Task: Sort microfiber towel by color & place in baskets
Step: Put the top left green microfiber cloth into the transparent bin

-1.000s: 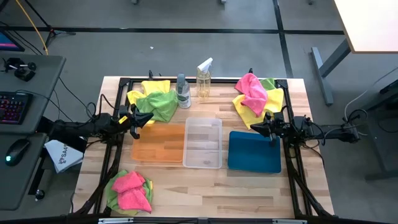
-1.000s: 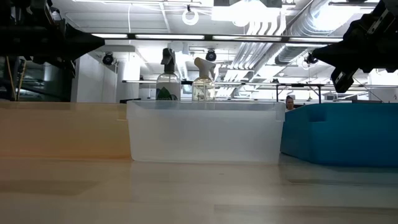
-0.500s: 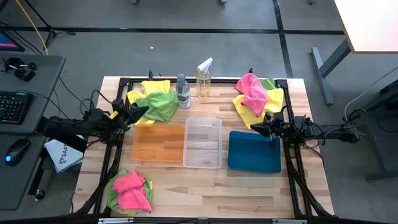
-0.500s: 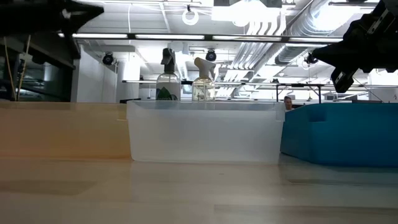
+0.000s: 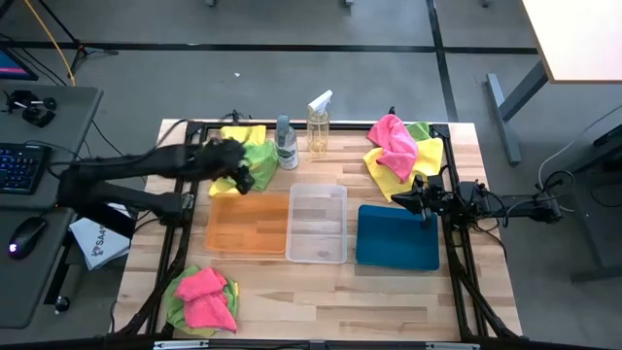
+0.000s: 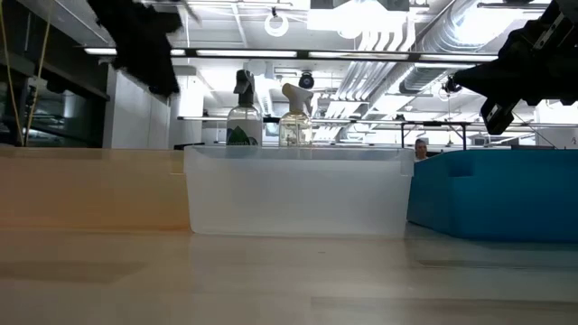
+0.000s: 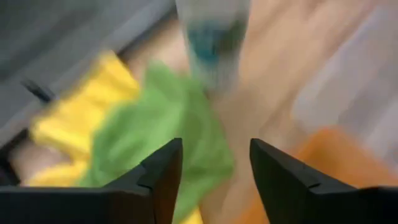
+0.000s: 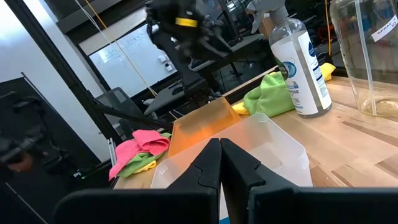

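Note:
Three piles of microfiber towel lie on the table: yellow and green at the far left, pink, yellow and green at the far right, pink on green at the near left. The orange basket, the clear basket and the blue basket stand side by side in the middle. My left gripper hangs open above the far-left pile, slanting down at its green towel, touching nothing. My right gripper waits shut and level above the blue basket's far edge.
Two spray bottles stand upright at the far edge between the two far piles, the nearer one close beside the green towel. A black frame runs along the table's left and right sides.
My left gripper has moved from its level hover by the orange basket's far left corner. It has swung out toward the far-left towel pile and tipped to slant downward. The towels and baskets lie as before.

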